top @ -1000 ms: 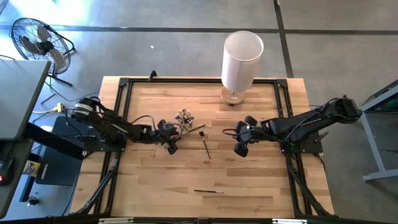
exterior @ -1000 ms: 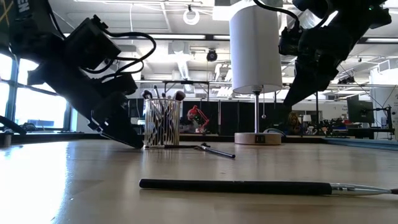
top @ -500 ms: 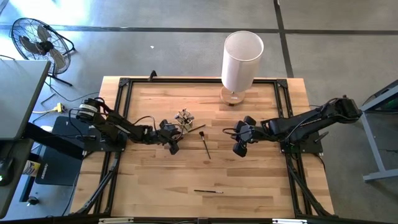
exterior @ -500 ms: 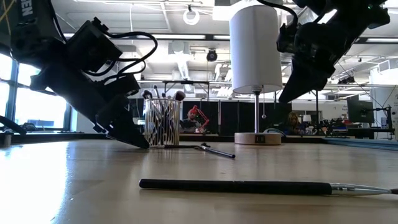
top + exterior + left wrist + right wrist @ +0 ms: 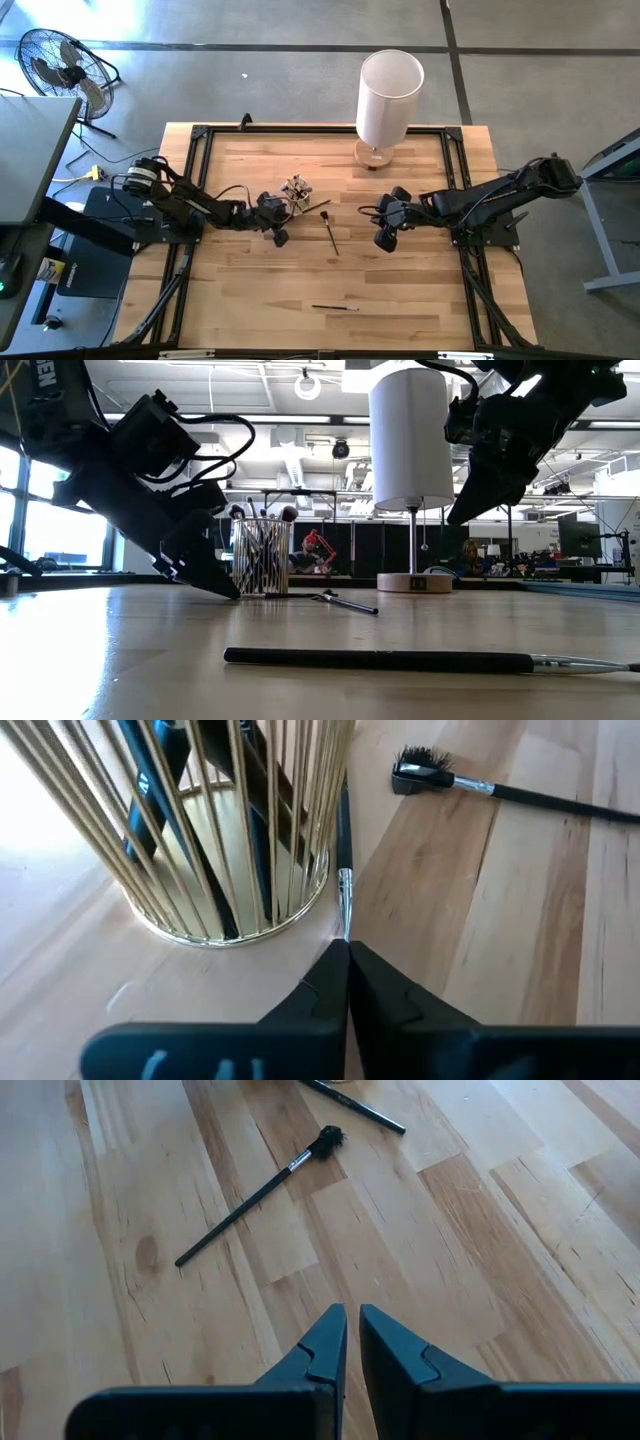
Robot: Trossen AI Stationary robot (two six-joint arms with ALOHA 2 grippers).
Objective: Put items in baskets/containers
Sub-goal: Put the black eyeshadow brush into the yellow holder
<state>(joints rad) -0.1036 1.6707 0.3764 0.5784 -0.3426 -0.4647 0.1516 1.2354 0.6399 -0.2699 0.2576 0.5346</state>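
A small round cup (image 5: pixel 230 850) of upright gold bars stands left of the table's middle (image 5: pixel 296 192) with several brushes upright in it. A thin dark brush (image 5: pixel 345 840) lies on the table against the cup's foot. My left gripper (image 5: pixel 347 948) is shut at its near end, low by the cup (image 5: pixel 228 590). A second brush (image 5: pixel 330 232) with a black bristle head lies right of the cup, and a third brush (image 5: pixel 335 307) lies near the front edge. My right gripper (image 5: pixel 352 1315) hovers above the table right of the middle (image 5: pixel 384 242), shut to a thin slit on nothing. My left gripper pinches the lying brush at its silver ferrule end (image 5: pixel 346 915) between the two fingertips. The fingers come slanting down from the table's left and lie in line with the brush. The brush rests flat on the table along the cup's foot; its very tip is hidden between the fingertips.
A tall white cylinder lamp (image 5: pixel 388 95) on a wooden base stands at the far edge, right of the cup. A black frame (image 5: pixel 200 135) runs around the tabletop. A fan (image 5: pixel 60 65) stands on the floor beyond the far left corner.
My left gripper has crept a little toward the cup's foot and its fingers have come together on the brush lying there. The brush, the cup and my right gripper stay where they were.
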